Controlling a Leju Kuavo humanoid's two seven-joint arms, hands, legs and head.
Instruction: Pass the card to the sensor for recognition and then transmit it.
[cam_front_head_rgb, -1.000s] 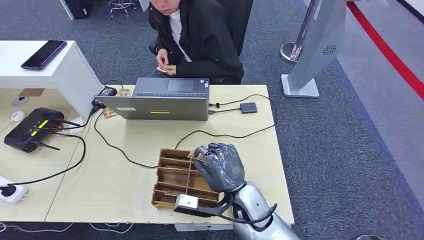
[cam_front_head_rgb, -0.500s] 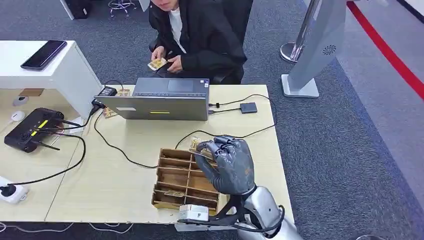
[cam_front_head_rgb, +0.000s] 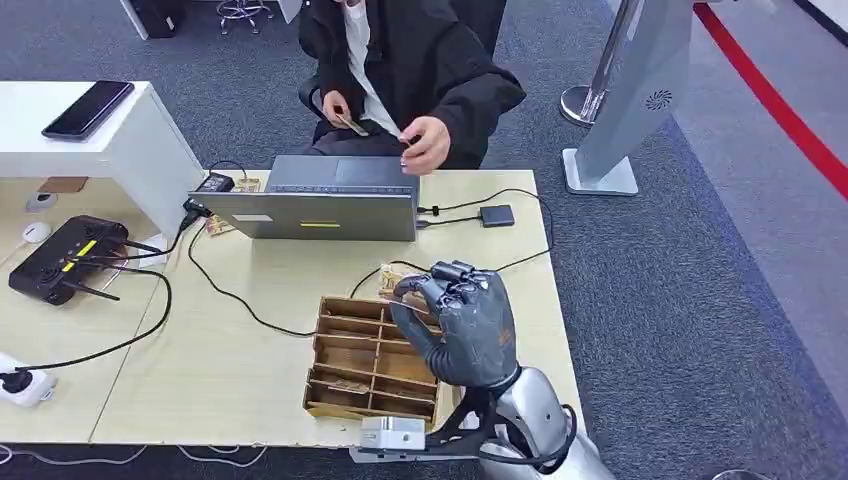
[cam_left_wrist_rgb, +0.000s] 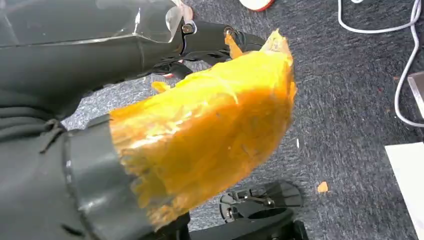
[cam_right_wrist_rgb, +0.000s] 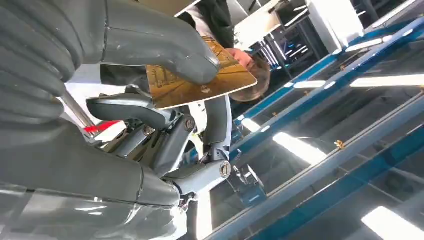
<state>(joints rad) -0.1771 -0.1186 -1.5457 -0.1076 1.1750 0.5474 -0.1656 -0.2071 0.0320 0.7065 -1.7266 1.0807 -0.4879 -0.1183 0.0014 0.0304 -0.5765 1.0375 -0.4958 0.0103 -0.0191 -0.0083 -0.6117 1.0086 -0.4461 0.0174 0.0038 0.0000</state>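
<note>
Far left of the desk there's a white power strip (cam_front_head_rgb: 20, 385) at the near edge, then a black router (cam_front_head_rgb: 60, 258) with antennas, and behind it a white shelf (cam_front_head_rgb: 120, 140) with a dark phone (cam_front_head_rgb: 88, 108) lying on top. Black cables (cam_front_head_rgb: 215, 290) snake across the light wooden table (cam_front_head_rgb: 230, 370) toward the open grey laptop (cam_front_head_rgb: 325, 205) at the far edge.

Behind the laptop sits a person in a black jacket (cam_front_head_rgb: 430, 70), one hand (cam_front_head_rgb: 428, 143) reaching over the laptop's back edge, the other holding a card of their own.

The left hand (cam_left_wrist_rgb: 200, 135) hangs off the table over dark carpet; it's wrapped in something orange, and honestly I can't tell whether it's clenched or loose.

Middle-right of the table is the wooden divider tray (cam_front_head_rgb: 355, 360), a few cards lying in its compartments. The right hand (cam_front_head_rgb: 462, 320) hovers over the tray's far right corner, and it's grasping the card (cam_right_wrist_rgb: 200, 80), pinched between thumb and finger. In the head view the card's edge pokes out just past the fingertips, above the tray rim. In the wrist view it's a gold-brown card with a printed pattern.

Further right a small dark sensor box (cam_front_head_rgb: 497, 215) sits on the table on a cable, well apart from the hand. On the floor beyond is a grey kiosk stand (cam_front_head_rgb: 635, 100)
</note>
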